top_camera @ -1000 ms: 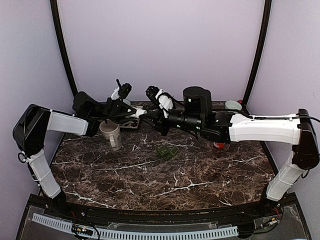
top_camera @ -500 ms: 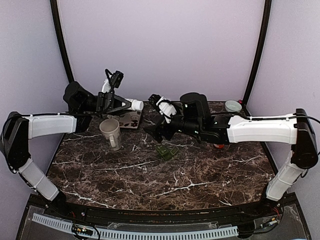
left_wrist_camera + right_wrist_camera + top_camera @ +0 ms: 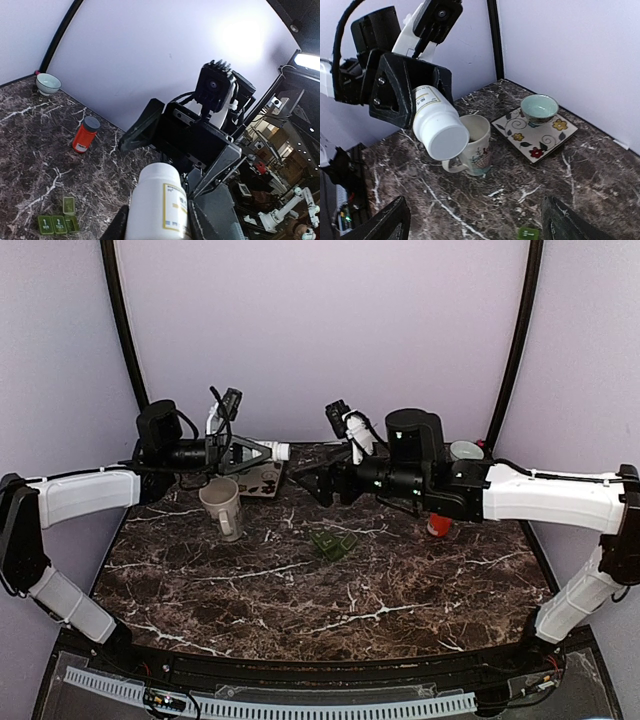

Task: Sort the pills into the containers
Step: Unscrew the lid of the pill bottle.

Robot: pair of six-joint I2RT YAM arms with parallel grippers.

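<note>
The white pill bottle (image 3: 273, 451) is held sideways in the air over the desk's (image 3: 300, 600) back left corner, clamped at its base by the left gripper (image 3: 256, 452), whose fingers are closed tight on it. Its cap is pointed at the right gripper (image 3: 312, 483), which is spread wide, holds nothing and is kept apart from the bottle. Below the bottle a mug (image 3: 222, 506) and a flowered plate (image 3: 262, 478) are seen. A green pill organiser (image 3: 333, 545) is laid near the desk's middle.
</note>
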